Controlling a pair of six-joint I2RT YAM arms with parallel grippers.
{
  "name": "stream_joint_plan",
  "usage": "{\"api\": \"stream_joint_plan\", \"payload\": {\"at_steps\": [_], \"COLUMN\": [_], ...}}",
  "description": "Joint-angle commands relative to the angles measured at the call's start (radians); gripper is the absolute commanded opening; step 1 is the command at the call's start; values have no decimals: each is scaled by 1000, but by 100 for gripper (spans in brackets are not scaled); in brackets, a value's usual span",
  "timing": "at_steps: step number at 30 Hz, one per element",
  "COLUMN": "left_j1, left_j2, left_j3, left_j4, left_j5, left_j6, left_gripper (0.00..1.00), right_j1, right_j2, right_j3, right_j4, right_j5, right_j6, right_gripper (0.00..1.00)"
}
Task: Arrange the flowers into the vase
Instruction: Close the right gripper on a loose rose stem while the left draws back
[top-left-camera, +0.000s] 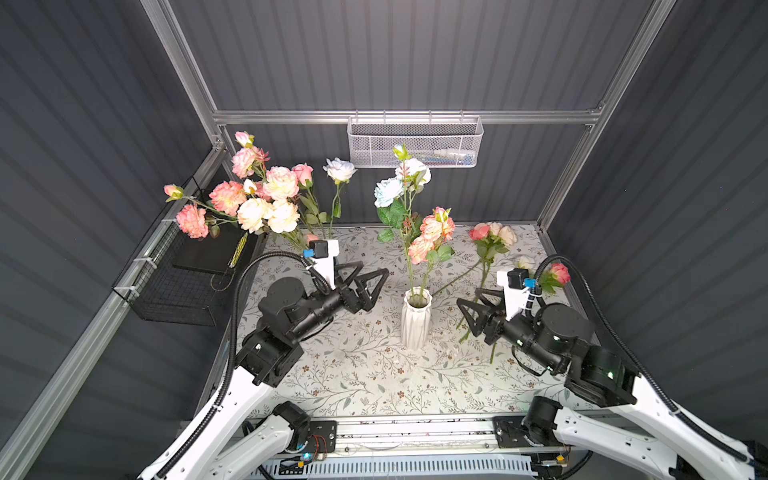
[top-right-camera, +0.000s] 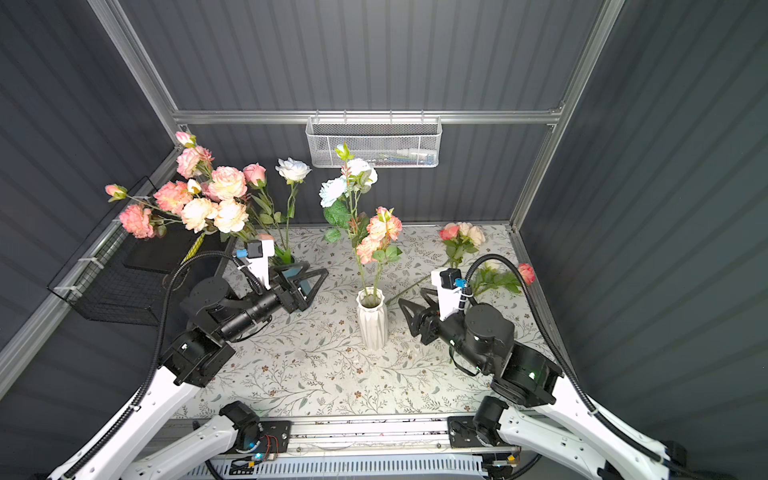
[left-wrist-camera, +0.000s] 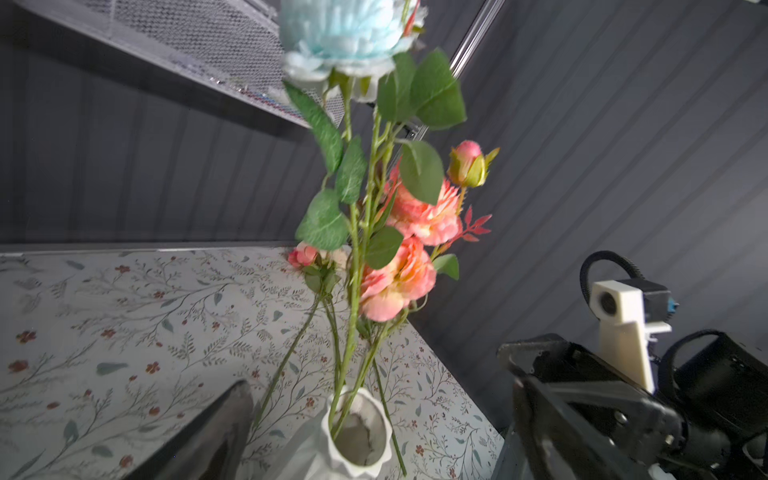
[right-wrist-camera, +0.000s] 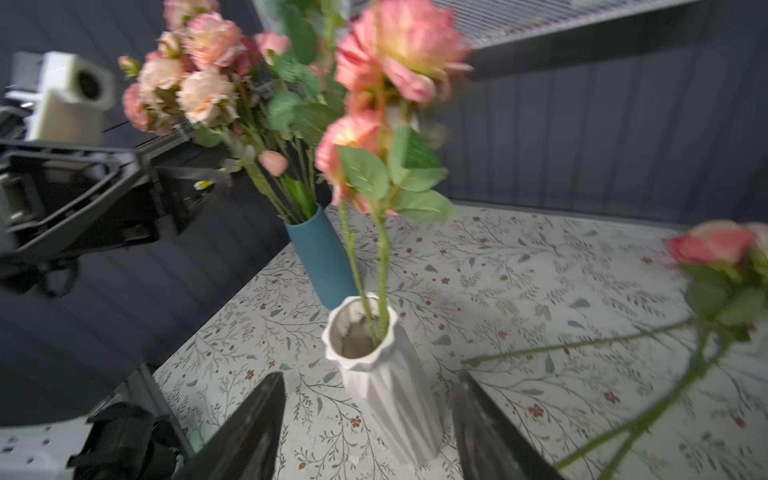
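Observation:
The white ribbed vase (top-left-camera: 415, 320) (top-right-camera: 372, 324) stands mid-table and holds a few flowers: a pale-blue bloom (top-left-camera: 388, 192) and peach blooms (top-left-camera: 434, 232) on tall green stems. More flowers (top-left-camera: 492, 237) lie on the cloth to its right, stems toward the front. A big bunch (top-left-camera: 257, 195) stands at the back left. My left gripper (top-left-camera: 374, 268) hangs open and empty left of the vase. My right gripper (top-left-camera: 467, 296) is open and empty just right of it. In the right wrist view the vase (right-wrist-camera: 386, 374) shows beyond my two spread fingers (right-wrist-camera: 249, 428).
A teal holder (right-wrist-camera: 322, 257) keeps the back-left bunch upright. A black wire basket (top-left-camera: 174, 286) hangs on the left wall and a white mesh basket (top-left-camera: 415, 143) on the back rail. A pink rose (top-left-camera: 559, 273) sits by the right wall, behind my right wrist.

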Motion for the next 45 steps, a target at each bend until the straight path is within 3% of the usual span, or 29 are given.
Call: {"api": "stream_joint_plan", "payload": {"at_steps": [1,5,10,16,21,33,45], "left_j1": [-2,-2,-2,-2,-2,-2,-2], "left_j2": [-66,-134,-169,-204,-244,-325,-333], "left_j3": [-85,-181,-263,-298,-307,-309,-320], "left_j4": [-23,-28,-21,-26,-42,-94,-83], "left_j5": [-53,-53,-25,-12,-17,-46,-42], "left_j6": [-64,-108,-150,-164,-153,-117,-109], "left_gripper": [100,100,100,100,100,100,100], "right_j1": [-158,-338,-562,-696,-731,-749,-757], "right_j2": [30,137,383,721,906,1086,959], "right_j3": [-105,-196,-216,-87,34,227,249], "right_j4": [-39,14,87,76,-4,-235,-289], "right_j5": [-142,-235,-322,-298,-263,-208,-202], "right_j6": [162,216,246,240,242,213,175], "right_gripper": [62,60,53,46,45,44,43]}}
